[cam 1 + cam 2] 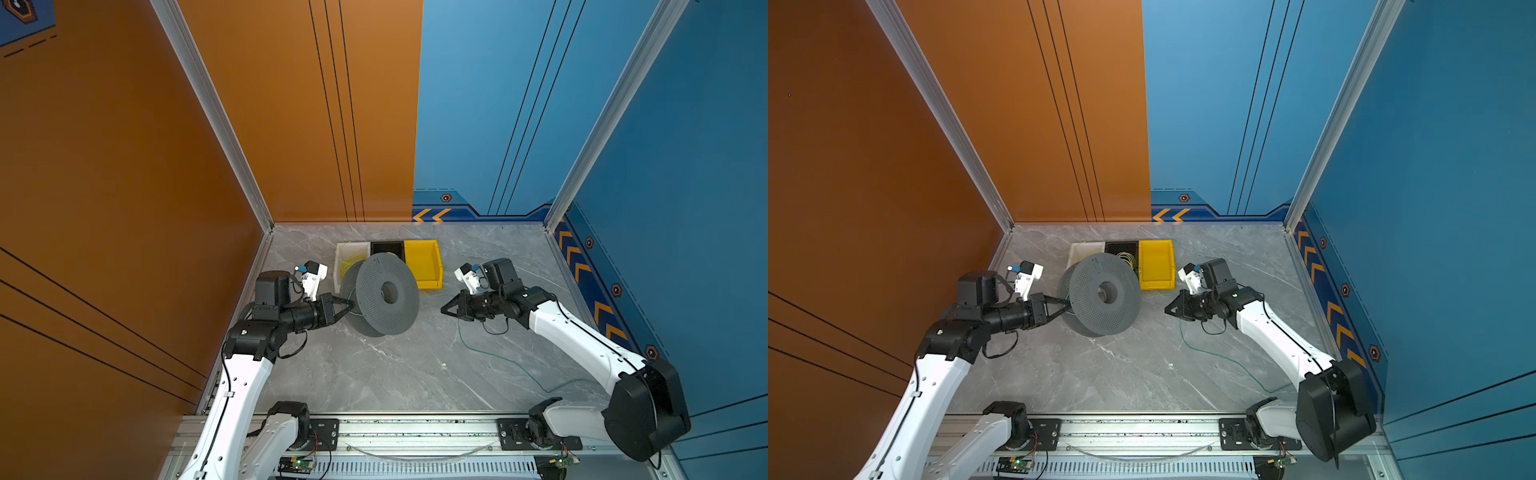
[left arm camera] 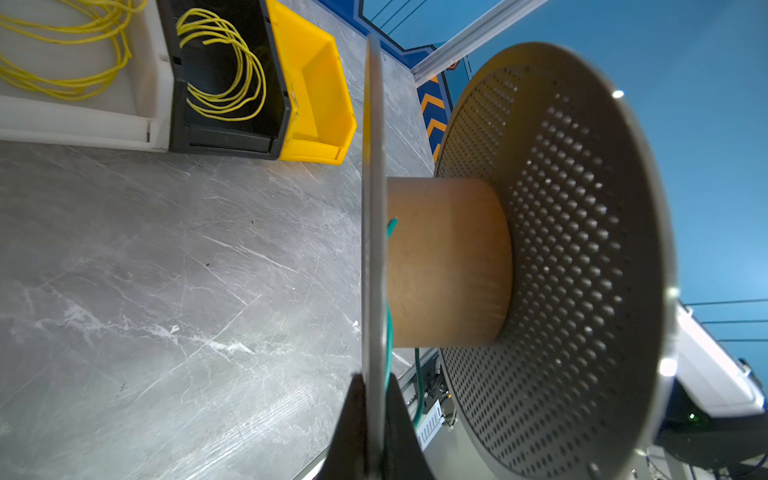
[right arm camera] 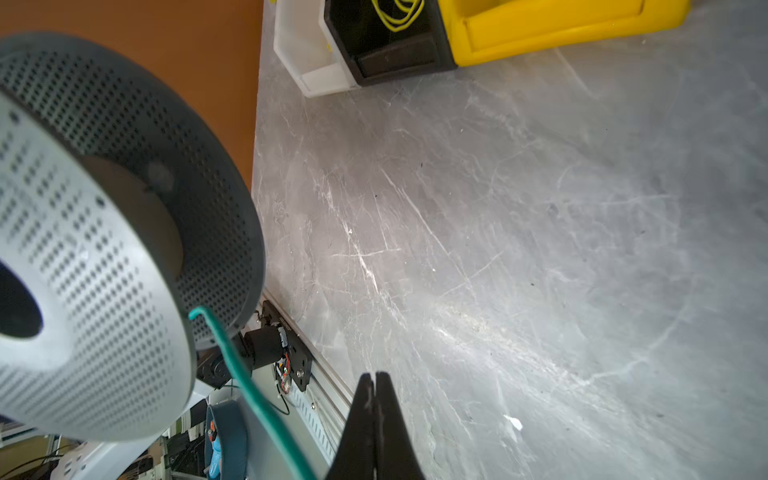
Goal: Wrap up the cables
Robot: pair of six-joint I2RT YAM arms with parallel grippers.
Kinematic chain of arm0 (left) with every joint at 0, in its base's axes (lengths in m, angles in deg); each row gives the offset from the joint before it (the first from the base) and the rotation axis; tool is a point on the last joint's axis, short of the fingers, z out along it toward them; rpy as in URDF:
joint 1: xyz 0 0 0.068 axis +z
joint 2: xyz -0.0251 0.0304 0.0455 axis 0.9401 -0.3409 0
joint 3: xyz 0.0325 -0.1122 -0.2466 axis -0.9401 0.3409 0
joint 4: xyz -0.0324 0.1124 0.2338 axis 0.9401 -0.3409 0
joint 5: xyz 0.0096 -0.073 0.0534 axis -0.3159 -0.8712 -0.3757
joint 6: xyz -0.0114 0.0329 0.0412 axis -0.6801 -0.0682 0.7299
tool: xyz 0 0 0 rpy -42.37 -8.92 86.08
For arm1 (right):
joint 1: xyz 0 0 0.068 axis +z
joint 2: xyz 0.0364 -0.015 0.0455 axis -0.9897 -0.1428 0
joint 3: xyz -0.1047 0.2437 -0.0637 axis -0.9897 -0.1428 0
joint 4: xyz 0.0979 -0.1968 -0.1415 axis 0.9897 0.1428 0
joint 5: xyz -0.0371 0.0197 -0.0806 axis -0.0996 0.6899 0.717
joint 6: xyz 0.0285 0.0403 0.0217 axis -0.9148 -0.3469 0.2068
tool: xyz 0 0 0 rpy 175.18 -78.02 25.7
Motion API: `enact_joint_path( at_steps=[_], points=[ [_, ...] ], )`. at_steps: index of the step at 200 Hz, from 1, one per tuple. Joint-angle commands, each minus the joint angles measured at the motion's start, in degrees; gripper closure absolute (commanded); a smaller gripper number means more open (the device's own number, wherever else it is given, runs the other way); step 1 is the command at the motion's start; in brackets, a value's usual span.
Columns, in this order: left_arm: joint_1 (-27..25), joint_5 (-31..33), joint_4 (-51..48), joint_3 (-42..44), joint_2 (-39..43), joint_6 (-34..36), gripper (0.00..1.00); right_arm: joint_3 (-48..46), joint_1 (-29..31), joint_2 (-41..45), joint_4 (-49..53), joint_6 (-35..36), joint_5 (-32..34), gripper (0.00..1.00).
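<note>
Over the worktop [image 1: 395,374], the grey spool [image 1: 380,299] sits tilted just in front of the bins [image 1: 428,266] at the back edge, with the left end effector [image 1: 350,306] pinching its flange rim! The teal-green wire [image 3: 244,376] comes off the spool and trails slack across the worktop toward the front right corner. The right end effector [image 1: 443,309], tips pressed together on nothing, hangs just beside that wire

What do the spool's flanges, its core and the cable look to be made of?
The spool flanges: matte grey, thin, evenly perforated; probably plastic, possibly painted metal. The core: dull tan tube with a fibrous look, likely cardboard. The cable: smooth teal jacket, bending limply, so likely plastic-insulated wire.
</note>
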Motion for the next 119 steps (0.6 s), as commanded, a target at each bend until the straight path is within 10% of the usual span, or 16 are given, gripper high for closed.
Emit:
enact_joint_path(
  at_steps=[1, 50, 119],
  points=[
    [-6.54, 4.48, 1.63, 0.15, 2.76, 4.25, 1.0, 5.01, -1.41, -3.09, 9.21, 1.33, 4.78, 1.0],
    [-28.79, 25.82, 0.02, 2.77, -0.3, 8.28, 1.0, 16.45, -0.98, -8.92, 14.83, 1.53, 2.49, 1.0],
    [-42.06, 39.91, -4.36, -0.21, -8.56, 13.52, 1.0, 27.3, 1.34, -13.58, 17.88, 0.78, -0.81, 1.0]
  ],
)
